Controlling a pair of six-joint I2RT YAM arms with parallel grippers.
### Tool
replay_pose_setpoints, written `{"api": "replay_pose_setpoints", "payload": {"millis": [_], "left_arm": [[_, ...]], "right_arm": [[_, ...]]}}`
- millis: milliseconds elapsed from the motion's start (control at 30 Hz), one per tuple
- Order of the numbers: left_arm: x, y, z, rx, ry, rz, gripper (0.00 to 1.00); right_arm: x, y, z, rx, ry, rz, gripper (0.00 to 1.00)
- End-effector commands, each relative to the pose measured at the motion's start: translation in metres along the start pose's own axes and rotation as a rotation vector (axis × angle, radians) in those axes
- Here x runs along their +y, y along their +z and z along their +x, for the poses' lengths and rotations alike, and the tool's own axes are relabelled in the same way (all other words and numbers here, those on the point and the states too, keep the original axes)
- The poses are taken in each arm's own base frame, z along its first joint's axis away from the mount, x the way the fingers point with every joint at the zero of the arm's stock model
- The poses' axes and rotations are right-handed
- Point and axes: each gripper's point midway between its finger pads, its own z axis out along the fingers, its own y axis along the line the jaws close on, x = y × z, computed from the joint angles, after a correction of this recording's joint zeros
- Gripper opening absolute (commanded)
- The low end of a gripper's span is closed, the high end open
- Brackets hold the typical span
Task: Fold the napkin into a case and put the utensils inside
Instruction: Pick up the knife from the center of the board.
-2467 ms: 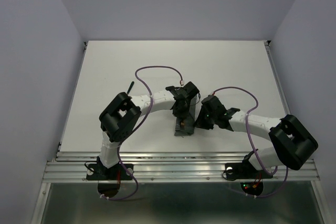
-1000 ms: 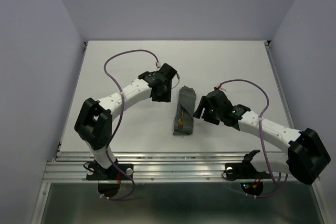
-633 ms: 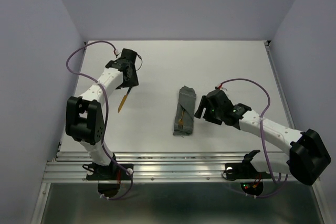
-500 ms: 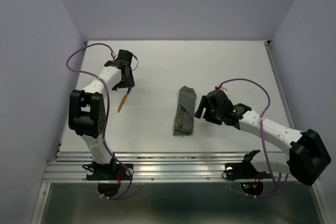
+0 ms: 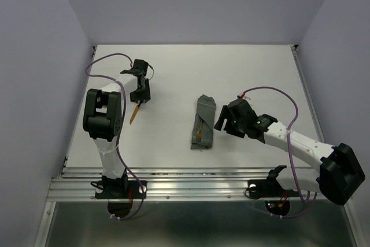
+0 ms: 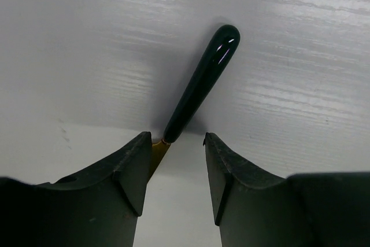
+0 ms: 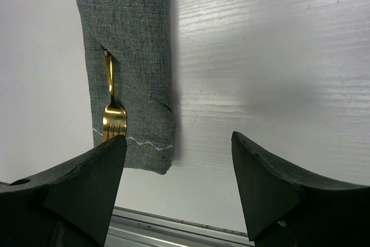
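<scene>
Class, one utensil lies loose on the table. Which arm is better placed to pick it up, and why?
Left. The left gripper has its open jaws straddling the loose utensil. The right gripper hovers open beside the case, well away from it.

Grey-green case [image 7: 132, 27], gold fork [image 7: 114, 121]

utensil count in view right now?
2. A gold fork tucked in the cloth case; a dark-handled utensil on the table by the left pincer. Others may be hidden inside the case.
</scene>
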Motion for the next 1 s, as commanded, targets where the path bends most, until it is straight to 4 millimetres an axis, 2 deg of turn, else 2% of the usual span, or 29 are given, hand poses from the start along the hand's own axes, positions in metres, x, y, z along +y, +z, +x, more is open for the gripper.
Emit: {"api": "replay_pose_setpoints", "payload": {"millis": [0, 133, 233, 300, 367, 400, 433, 500, 533, 667, 700, 833, 867, 933, 967], "left_arm": [[0.001, 0.010, -0.004, 0.002, 0.011, 0.009, 0.52], [-0.003, 0.019, -0.004, 0.015, 0.009, 0.030, 0.45], [-0.006, 0.023, 0.004, 0.036, 0.007, 0.045, 0.36], [-0.007, 0.022, 0.007, 0.041, 0.007, 0.055, 0.25], [-0.007, 0.016, 0.004, 0.030, 0.004, 0.065, 0.16], [-0.009, 0.009, 0.002, 0.019, -0.002, 0.078, 0.04], [-0.010, 0.004, 0.001, 0.015, -0.006, 0.084, 0.00], [-0.015, -0.006, 0.001, 0.008, -0.021, 0.105, 0.00], [-0.020, -0.019, -0.002, -0.016, -0.017, 0.124, 0.00], [-0.035, -0.052, 0.001, -0.051, -0.017, 0.145, 0.00], [-0.039, -0.068, 0.002, -0.070, -0.014, 0.166, 0.00], [-0.079, -0.113, 0.023, -0.099, 0.038, 0.261, 0.00], [-0.088, -0.128, 0.026, -0.115, 0.028, 0.303, 0.00], [-0.109, -0.144, 0.042, -0.098, 0.042, 0.384, 0.00], [-0.126, -0.158, 0.056, -0.089, 0.060, 0.440, 0.00]], "right_arm": [[0.004, -0.005, -0.010, -0.031, 0.022, -0.015, 0.79], [0.004, -0.005, -0.008, -0.025, 0.023, -0.018, 0.78], [0.003, -0.005, -0.007, -0.027, 0.026, -0.018, 0.79], [0.002, -0.006, -0.007, -0.030, 0.028, -0.020, 0.79], [0.002, -0.006, -0.007, -0.030, 0.028, -0.020, 0.79], [0.002, -0.006, -0.007, -0.030, 0.028, -0.018, 0.79], [0.002, -0.006, -0.007, -0.030, 0.028, -0.019, 0.79], [0.003, -0.006, -0.008, -0.032, 0.029, -0.022, 0.78], [0.004, -0.006, -0.008, -0.032, 0.027, -0.022, 0.78], [0.006, -0.005, -0.010, -0.034, 0.022, -0.026, 0.79], [0.006, -0.003, -0.011, -0.035, 0.017, -0.020, 0.79], [0.009, 0.004, -0.019, -0.047, -0.029, 0.005, 0.78], [0.012, 0.005, -0.026, -0.059, -0.030, 0.007, 0.79], [0.008, 0.016, -0.029, -0.041, -0.037, 0.030, 0.78], [0.005, 0.019, -0.036, -0.034, -0.015, 0.032, 0.78]]}}
